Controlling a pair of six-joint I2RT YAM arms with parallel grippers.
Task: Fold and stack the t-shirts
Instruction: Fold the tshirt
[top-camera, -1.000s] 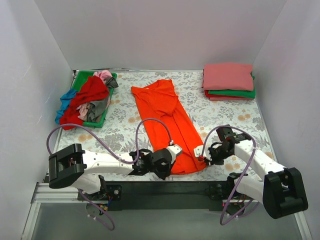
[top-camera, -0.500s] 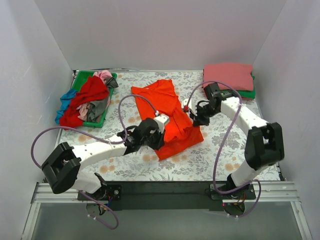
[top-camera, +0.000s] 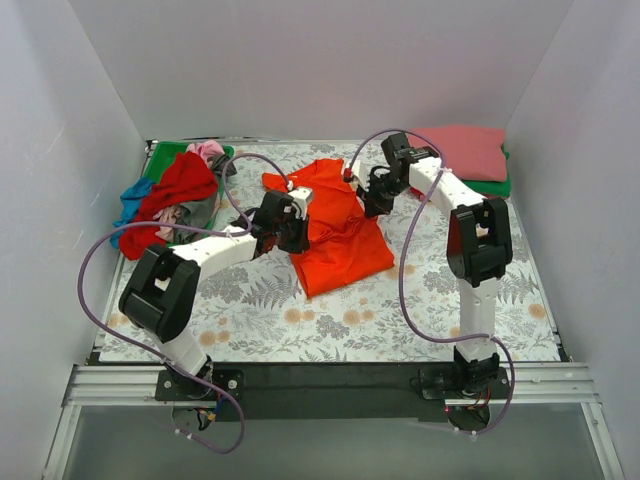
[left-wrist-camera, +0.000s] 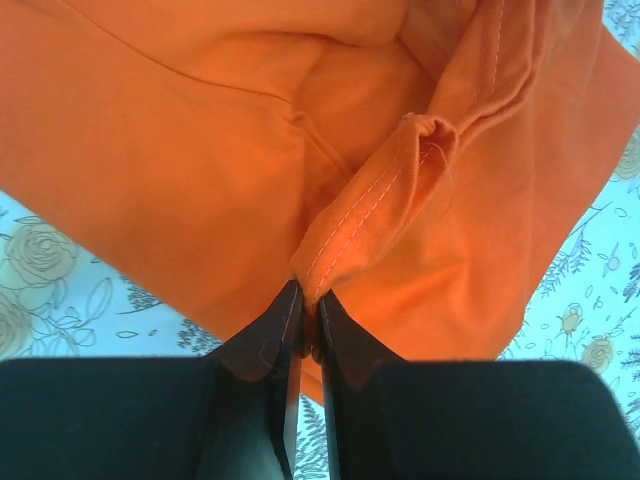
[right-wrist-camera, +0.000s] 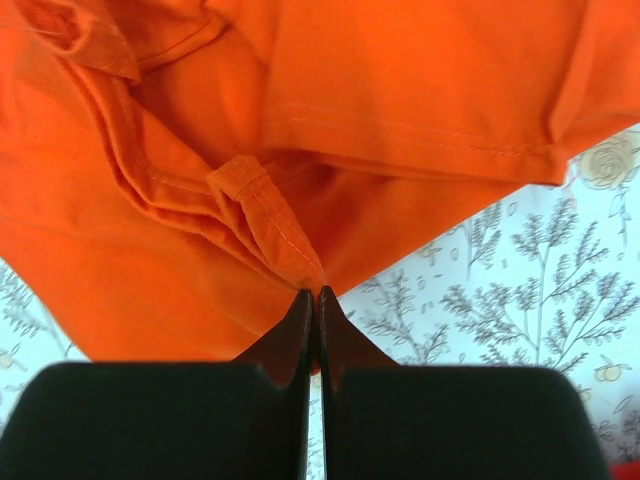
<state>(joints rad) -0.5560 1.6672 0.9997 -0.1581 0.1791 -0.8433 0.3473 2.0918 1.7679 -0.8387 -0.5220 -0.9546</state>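
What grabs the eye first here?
The bright orange-red t-shirt, doubled over just past mid-table, with the left arm and right arm each holding jaws shut on a stitched edge. Next, the folded stack at the far right corner and the green tray heaped with loose shirts far left.

orange-red t-shirt (top-camera: 345, 250): folded over | left end effector (top-camera: 298, 222): on it | right end effector (top-camera: 366, 204): on it

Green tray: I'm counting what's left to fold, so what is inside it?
The green tray holds a heap: deep red shirt on top, light pink one behind, grey one in front, blue one spilling over the left rim. Anything underneath is covered.
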